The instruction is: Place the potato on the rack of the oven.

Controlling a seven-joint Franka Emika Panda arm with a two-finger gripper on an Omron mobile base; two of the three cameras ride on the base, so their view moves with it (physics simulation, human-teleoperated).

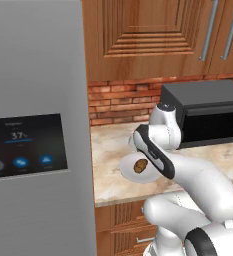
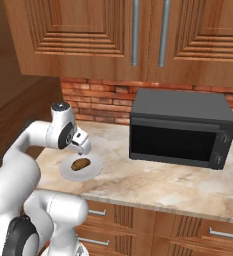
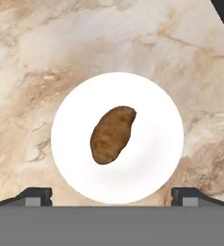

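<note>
The small brown potato (image 3: pixel 112 134) lies in the middle of a round white plate (image 3: pixel 154 163) on the marble counter. From the base cameras the potato (image 1: pixel 140 165) (image 2: pixel 80 164) sits on the plate (image 2: pixel 67 173) near the counter's front edge. My gripper (image 3: pixel 112 196) hangs straight above the plate, open, its two fingertips (image 3: pixel 34 194) spread wider than the potato and apart from it. In the right base view the gripper (image 2: pixel 84 148) points down just above the plate. The oven is in view, its rack hidden behind the door.
A black boxy countertop appliance (image 2: pixel 180 127) (image 1: pixel 208 112) stands to the right of the plate against the brick wall. A tall grey fridge (image 1: pixel 33 125) with a display panel rises close on the left. Wooden cabinets (image 2: pixel 138 35) hang overhead; drawers sit below the counter edge (image 2: pixel 153 205).
</note>
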